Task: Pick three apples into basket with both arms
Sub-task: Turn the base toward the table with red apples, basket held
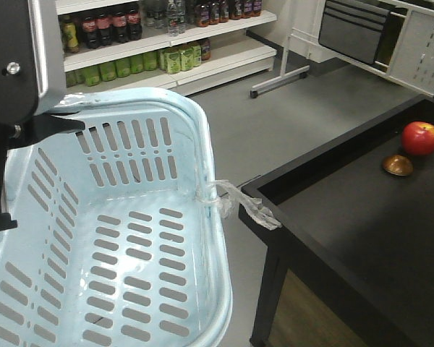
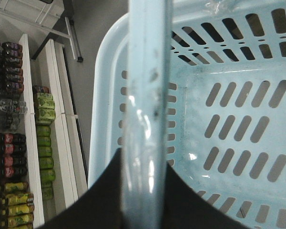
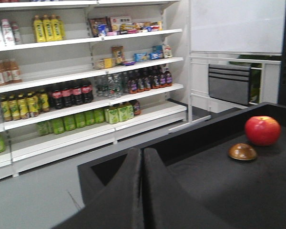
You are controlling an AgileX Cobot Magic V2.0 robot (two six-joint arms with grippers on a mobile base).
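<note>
The light-blue basket (image 1: 123, 238) hangs at the left beside the black table, and nothing lies inside it. My left gripper (image 2: 144, 160) is shut on the basket's pale handle bar (image 2: 145, 86), which runs up between the jaws. Its black arm (image 1: 11, 65) shows at the top left of the front view. One red apple (image 1: 421, 137) with a yellowish blush rests at the far right of the table, also visible as the apple (image 3: 262, 130) in the right wrist view. My right gripper (image 3: 143, 155) is shut on nothing, above the table's near corner, well short of the apple.
A small brown dome-shaped object (image 1: 397, 165) lies just in front of the apple. The black table (image 1: 362, 238) has a raised rim. A clear plastic strip (image 1: 239, 201) hangs from the basket rim toward the table corner. Shelves of bottles (image 1: 152, 43) stand behind, and a white rack (image 1: 390, 36) at the back right.
</note>
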